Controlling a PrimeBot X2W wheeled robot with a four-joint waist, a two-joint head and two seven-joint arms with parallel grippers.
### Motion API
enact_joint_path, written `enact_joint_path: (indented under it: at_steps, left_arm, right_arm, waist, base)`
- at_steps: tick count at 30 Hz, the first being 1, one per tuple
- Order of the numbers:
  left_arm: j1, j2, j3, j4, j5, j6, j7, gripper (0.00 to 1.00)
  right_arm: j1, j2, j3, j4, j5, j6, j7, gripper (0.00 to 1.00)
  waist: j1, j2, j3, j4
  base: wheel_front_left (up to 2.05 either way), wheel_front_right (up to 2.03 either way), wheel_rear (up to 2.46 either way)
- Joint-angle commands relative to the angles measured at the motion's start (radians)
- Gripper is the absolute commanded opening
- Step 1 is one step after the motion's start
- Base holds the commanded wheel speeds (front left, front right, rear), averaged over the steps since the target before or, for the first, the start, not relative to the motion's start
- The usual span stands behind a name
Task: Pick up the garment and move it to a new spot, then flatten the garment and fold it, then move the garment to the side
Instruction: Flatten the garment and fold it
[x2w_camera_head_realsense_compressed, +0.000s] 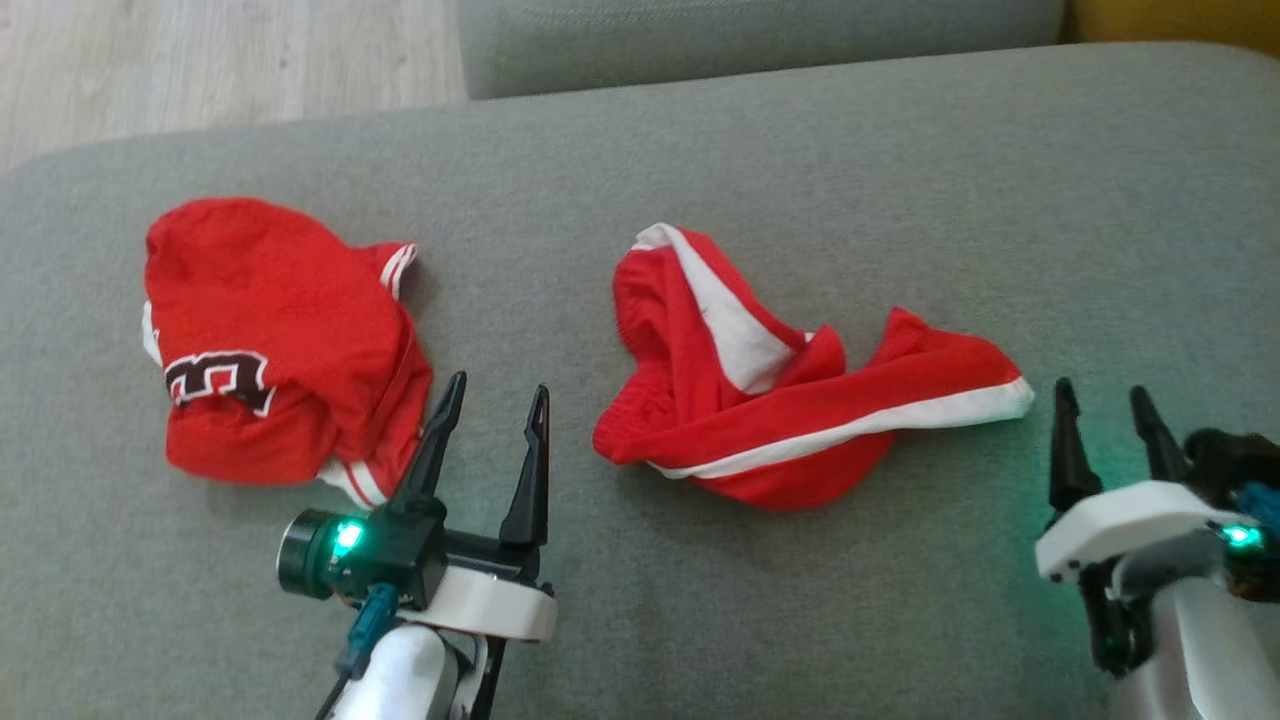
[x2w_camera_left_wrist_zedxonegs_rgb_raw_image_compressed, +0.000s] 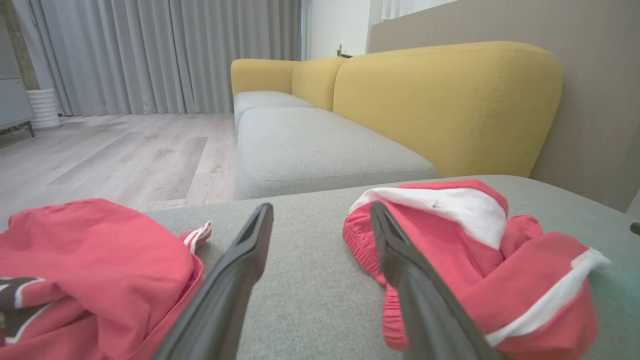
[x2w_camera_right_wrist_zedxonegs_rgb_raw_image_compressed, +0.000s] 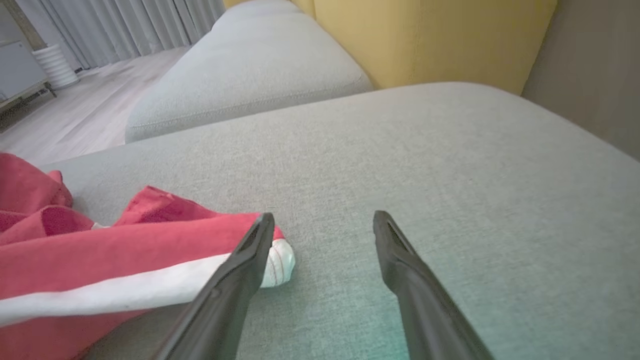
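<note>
Crumpled red garment lying on the grey cushion; flanked by left gripper just left of it and right gripper just right of it, both spread and empty, likely staged for a two-sided pickup; lettered jersey farther left

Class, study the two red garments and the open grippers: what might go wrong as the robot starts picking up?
1. The left gripper hangs between the jersey and the shorts, both red, so it may take the wrong one.
2. The shorts lie crumpled; the right gripper, beside their striped tip, may pinch one layer only, leaving them bunched.
</note>
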Motion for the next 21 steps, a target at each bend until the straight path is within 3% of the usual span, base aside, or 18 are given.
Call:
enact_joint_path:
  at_steps: [1,18,19,20,21]
  left_arm:
    - [-0.044,-0.001,0.026,-0.026,0.012,-0.004,-0.01,1.0]
    - [-0.063,-0.001,0.023,-0.019,0.021,-0.008,-0.01,1.0]
    - [-0.064,-0.001,0.023,-0.018,0.021,-0.009,-0.01,1.0]
    - [-0.064,-0.001,0.024,-0.017,0.022,-0.009,-0.01,1.0]
    - [-0.064,-0.001,0.025,-0.016,0.022,-0.01,-0.01,1.0]
  right_arm:
    - [-0.048,-0.007,0.028,0.002,0.008,0.007,0.005,1.0]
    - [-0.167,-0.006,0.043,0.252,-0.092,0.007,0.021,1.0]
    - [-0.17,-0.006,0.045,0.26,-0.092,0.007,0.024,0.96]
    - [-0.174,-0.006,0.049,0.268,-0.09,0.007,0.026,0.45]
    - [-0.176,-0.006,0.054,0.276,-0.088,0.007,0.028,0.18]
  waist:
    - [-0.0001,0.0,0.016,0.015]
    - [-0.0001,0.0,0.035,0.041]
    - [-0.0001,0.0,0.036,0.041]
    - [-0.0001,0.0,0.036,0.041]
    - [-0.0001,0.0,0.035,0.042]
  base:
    - [0.0,0.0,0.0]
    - [0.0,0.0,0.0]
    - [0.0,0.0,0.0]
    - [0.0,0.0,0.0]
    - [0.0,0.0,0.0]
